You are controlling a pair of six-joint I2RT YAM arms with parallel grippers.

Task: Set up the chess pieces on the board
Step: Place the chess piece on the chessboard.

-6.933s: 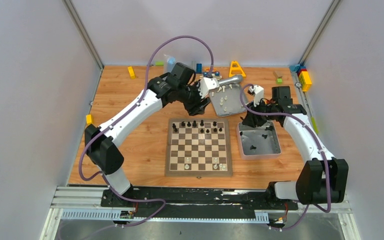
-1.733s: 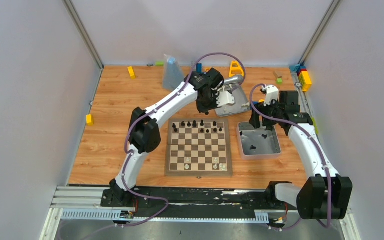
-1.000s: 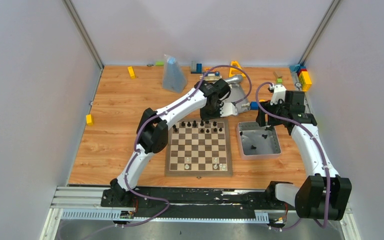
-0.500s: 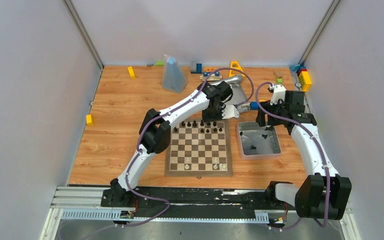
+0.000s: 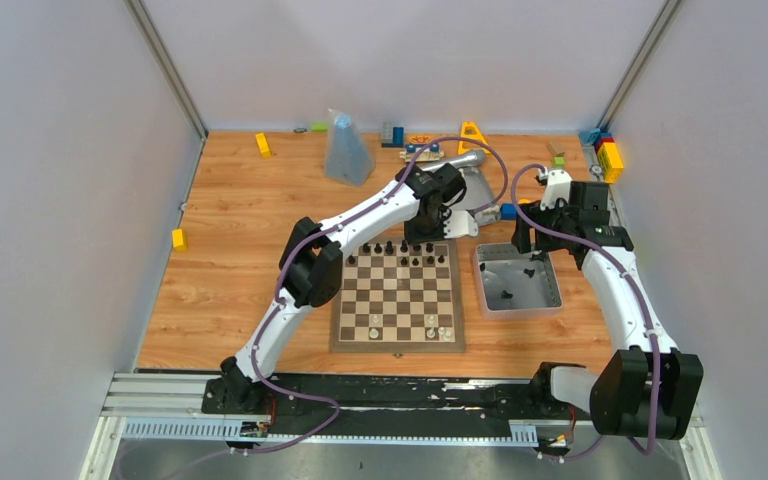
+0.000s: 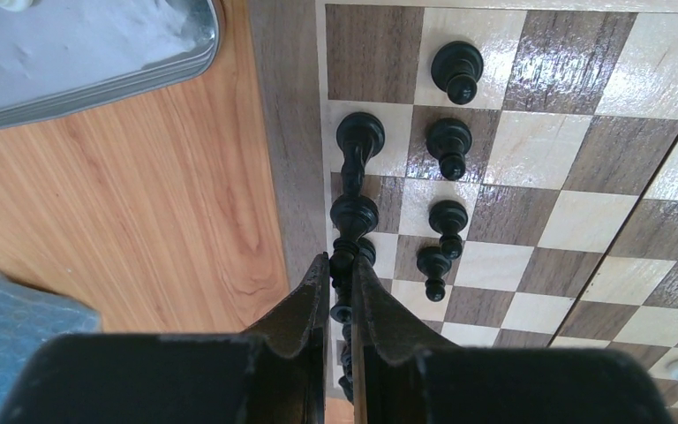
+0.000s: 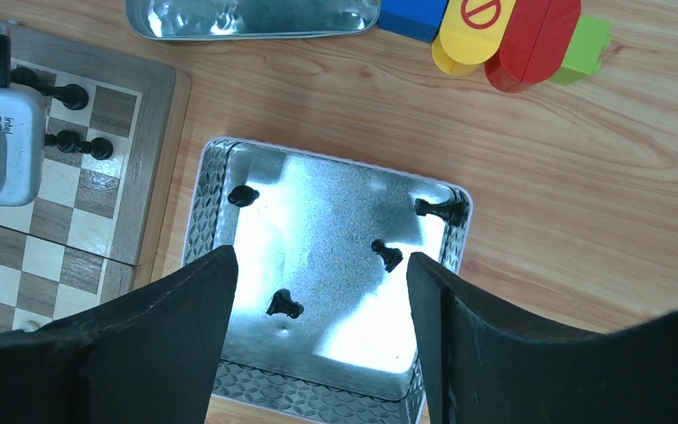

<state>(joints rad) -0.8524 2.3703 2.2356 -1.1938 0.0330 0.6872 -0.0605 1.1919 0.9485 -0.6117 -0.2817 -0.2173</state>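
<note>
The board [image 5: 396, 300] lies mid-table, black chess pieces [image 5: 401, 254] on its two far rows and a few cream ones [image 5: 430, 328] near the front. My left gripper [image 5: 430, 236] hangs over the far right edge of the board [image 6: 530, 159], and it [image 6: 341, 265] is shut on a tall black piece [image 6: 343, 311]. That piece stands in line with the back-row pieces [image 6: 359, 141]. My right gripper [image 7: 320, 265] is open above a grey tray [image 7: 221, 190] with several loose black pieces [image 7: 284, 305]; nothing lies between its fingers.
A second metal tray [image 5: 478, 190] sits behind the board. Toy blocks [image 7: 512, 35] lie beyond the grey tray [image 5: 558, 290]. A clear bag [image 5: 345, 148], small yellow blocks [image 5: 263, 144] and coloured bricks [image 5: 608, 155] line the back and sides.
My left arm has come down to the board's far right edge. In the last half second neither arm has visibly moved.
</note>
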